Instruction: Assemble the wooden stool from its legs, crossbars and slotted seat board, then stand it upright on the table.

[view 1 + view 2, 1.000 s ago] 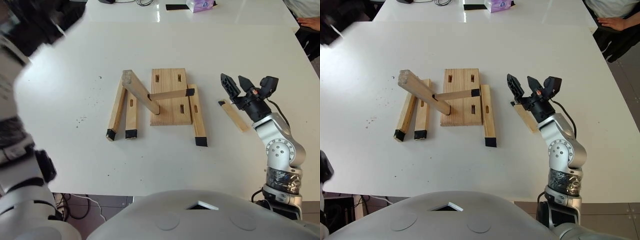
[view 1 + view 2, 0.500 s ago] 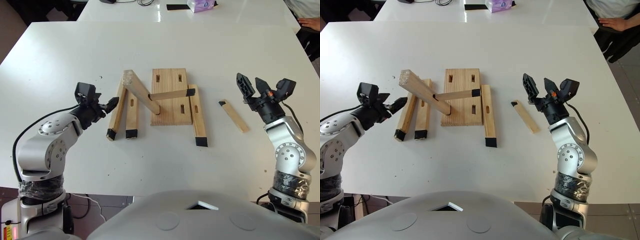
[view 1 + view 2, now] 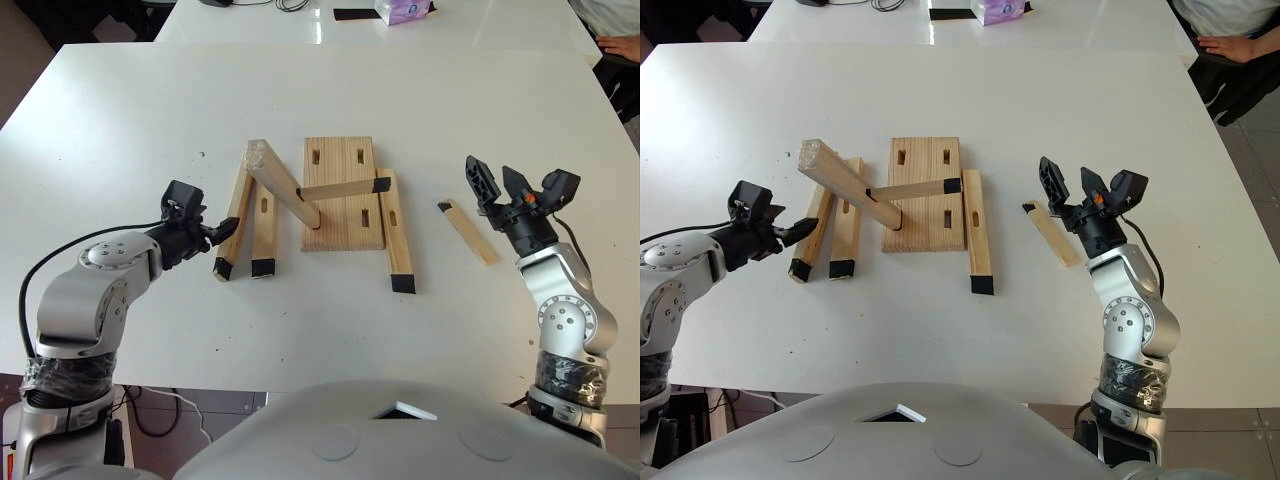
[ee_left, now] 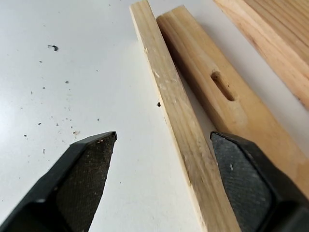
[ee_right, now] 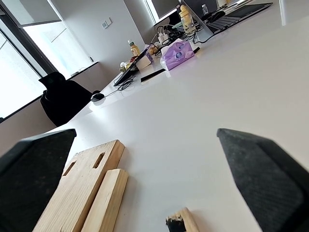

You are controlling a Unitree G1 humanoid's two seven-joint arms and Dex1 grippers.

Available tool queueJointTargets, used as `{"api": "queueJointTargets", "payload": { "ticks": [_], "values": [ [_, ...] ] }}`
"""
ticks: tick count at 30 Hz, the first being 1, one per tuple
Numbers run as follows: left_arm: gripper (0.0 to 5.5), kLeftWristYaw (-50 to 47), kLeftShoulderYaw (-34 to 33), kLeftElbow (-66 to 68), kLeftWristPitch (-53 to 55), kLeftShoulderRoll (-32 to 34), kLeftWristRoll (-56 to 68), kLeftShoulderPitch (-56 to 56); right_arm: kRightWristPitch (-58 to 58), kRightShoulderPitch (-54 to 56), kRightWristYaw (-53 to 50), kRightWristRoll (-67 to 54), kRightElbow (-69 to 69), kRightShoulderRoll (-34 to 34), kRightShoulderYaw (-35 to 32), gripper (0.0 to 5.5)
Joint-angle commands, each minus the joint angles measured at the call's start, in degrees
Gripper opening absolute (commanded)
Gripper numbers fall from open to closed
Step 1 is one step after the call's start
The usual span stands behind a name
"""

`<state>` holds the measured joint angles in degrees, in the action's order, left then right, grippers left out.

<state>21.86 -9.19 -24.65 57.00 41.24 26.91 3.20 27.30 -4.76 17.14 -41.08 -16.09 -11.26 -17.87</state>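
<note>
Seat board (image 3: 343,195) lies flat. Left of it, my left gripper (image 4: 161,140) straddles the outermost leg (image 3: 234,215), fingers (image 4: 87,164) spread, contact unclear. Right of it, my right gripper (image 3: 497,180) gapes near a crossbar (image 3: 470,233).

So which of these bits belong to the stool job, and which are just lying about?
Job: slotted seat board, tilted leg, crossbar, two bars left of the board, right-side leg, short bar.
Lying about: tissue box, black flat item, farther back.

One slotted seat board (image 3: 345,165), four wooden legs (image 3: 397,235), two crossbars (image 3: 470,235), one white table (image 3: 400,90)
</note>
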Motion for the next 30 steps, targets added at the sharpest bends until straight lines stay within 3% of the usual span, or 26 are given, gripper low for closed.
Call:
{"api": "queueJointTargets", "payload": {
  "ticks": [1,5,12,26,30],
  "values": [
    [3.61,1.52,0.18,-0.73,1.58,1.23,-0.23,-0.19,-0.41,-0.48,-0.7,0.39,-1.0,0.46,0.26,5.4],
    [3.23,3.95,1.74,-2.44,2.37,3.13,0.11,-0.42,-0.66,-0.74,-0.85,0.58,-1.13,0.75,0.48,5.4],
    [3.23,5.2,3.05,-2.34,3.21,3.83,-0.76,0.08,-0.99,-1.34,-0.91,0.88,-1.31,1.17,0.88,5.4],
    [1.17,5.3,7.33,0.1,1.87,3.72,-5.03,-0.47,-0.45,-0.03,-0.9,0.75,-1.14,0.92,0.78,5.4],
    [1.1,4.34,6.33,1.41,0.84,3.25,-6.31,-0.7,-0.4,0.38,-0.65,0.71,-0.59,0.65,0.56,5.4]
  ]
}}
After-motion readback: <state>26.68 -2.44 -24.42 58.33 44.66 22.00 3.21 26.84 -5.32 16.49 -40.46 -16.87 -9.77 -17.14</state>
